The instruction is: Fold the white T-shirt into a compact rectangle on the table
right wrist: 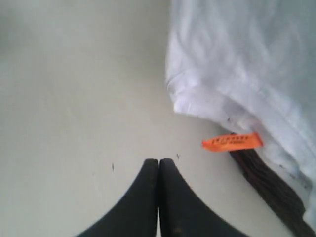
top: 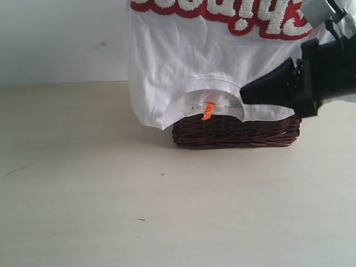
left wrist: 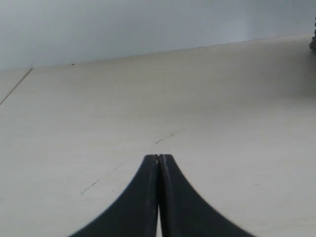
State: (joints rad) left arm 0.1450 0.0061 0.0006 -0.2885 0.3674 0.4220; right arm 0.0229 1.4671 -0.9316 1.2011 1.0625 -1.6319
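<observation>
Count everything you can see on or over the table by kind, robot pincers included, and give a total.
White T-shirt: 1
Wicker basket: 1
Pincers: 2, left pincer and right pincer
Total: 4

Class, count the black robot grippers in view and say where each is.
2. The right gripper, shut, is beside the white T-shirt draped over the dark brown wicker basket; the left gripper, shut, is over the pale beige table.
</observation>
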